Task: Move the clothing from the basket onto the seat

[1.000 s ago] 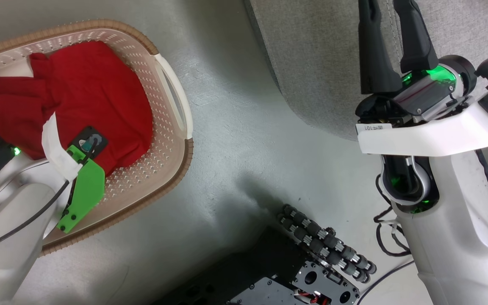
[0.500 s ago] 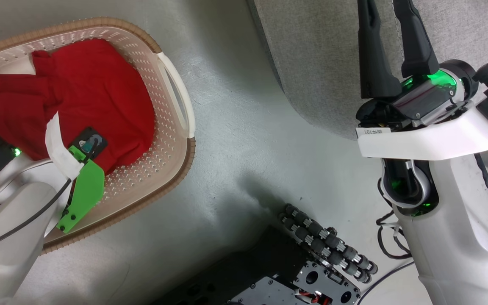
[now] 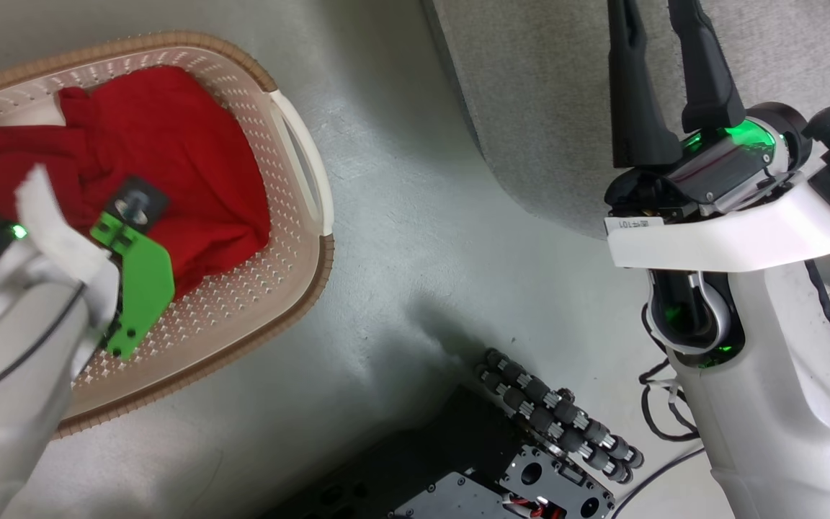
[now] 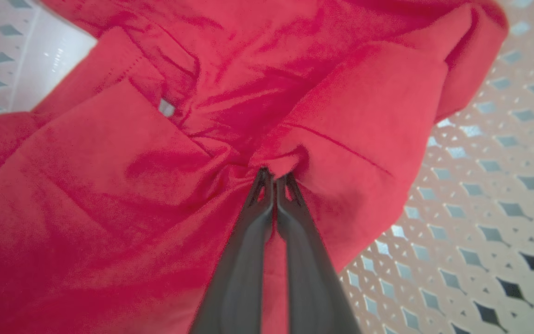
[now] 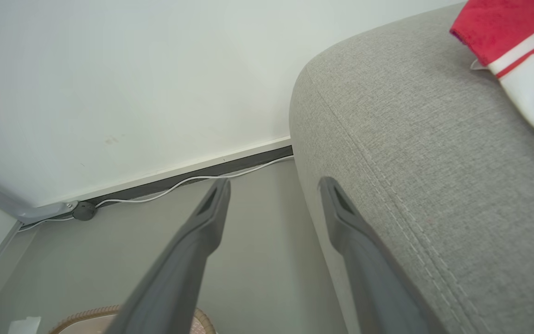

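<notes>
Now left pincer pressed together on fold of red clothing; rest of cloth heaped inside basket, which stands on floor near seat. Right pincer spread, holding nothing, fingers alongside seat's rounded end. Red-and-white garment lies on seat top near that end

Red clothing in a cream, diamond-perforated basket with a brown rim. The seat is light grey fabric.
</notes>
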Motion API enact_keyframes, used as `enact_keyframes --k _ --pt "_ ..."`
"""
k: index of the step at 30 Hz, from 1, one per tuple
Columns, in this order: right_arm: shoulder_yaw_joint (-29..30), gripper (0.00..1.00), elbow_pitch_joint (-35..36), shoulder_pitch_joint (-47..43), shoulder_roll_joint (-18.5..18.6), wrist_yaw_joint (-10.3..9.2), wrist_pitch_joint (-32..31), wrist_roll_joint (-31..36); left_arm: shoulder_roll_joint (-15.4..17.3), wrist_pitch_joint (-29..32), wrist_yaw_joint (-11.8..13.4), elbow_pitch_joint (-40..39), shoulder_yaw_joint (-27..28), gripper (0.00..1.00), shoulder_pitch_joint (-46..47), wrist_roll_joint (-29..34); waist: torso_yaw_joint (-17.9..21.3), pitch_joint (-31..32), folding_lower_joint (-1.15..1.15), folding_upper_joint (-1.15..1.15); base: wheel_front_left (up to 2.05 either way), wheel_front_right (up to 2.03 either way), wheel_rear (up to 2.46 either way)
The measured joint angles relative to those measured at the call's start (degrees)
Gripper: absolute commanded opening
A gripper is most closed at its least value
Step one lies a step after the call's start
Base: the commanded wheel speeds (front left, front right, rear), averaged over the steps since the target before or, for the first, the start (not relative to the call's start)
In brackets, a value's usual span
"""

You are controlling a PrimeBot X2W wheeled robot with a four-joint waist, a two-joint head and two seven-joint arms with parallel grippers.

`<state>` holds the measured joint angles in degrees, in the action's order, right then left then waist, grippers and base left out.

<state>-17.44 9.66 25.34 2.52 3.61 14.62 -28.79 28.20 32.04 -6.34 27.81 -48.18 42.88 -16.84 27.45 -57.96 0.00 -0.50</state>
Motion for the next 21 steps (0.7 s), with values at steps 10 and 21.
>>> enact_keyframes --k 10,21 --pt "1.9 1.00 -1.7 0.2 -0.1 0.41 0.0 0.0 -3.9 -13.6 6.8 -4.0 9.1 0.00 -2.0 -7.0 0.4 3.1 0.00 0.00 0.00 0.00 0.00" --pt "11.5 1.00 -4.1 0.9 -0.1 0.59 0.0 7.4 -9.2 -28.4 10.4 -9.9 13.5 0.00 -7.8 -10.2 -3.7 9.7 0.00 0.00 0.00 0.00 0.00"
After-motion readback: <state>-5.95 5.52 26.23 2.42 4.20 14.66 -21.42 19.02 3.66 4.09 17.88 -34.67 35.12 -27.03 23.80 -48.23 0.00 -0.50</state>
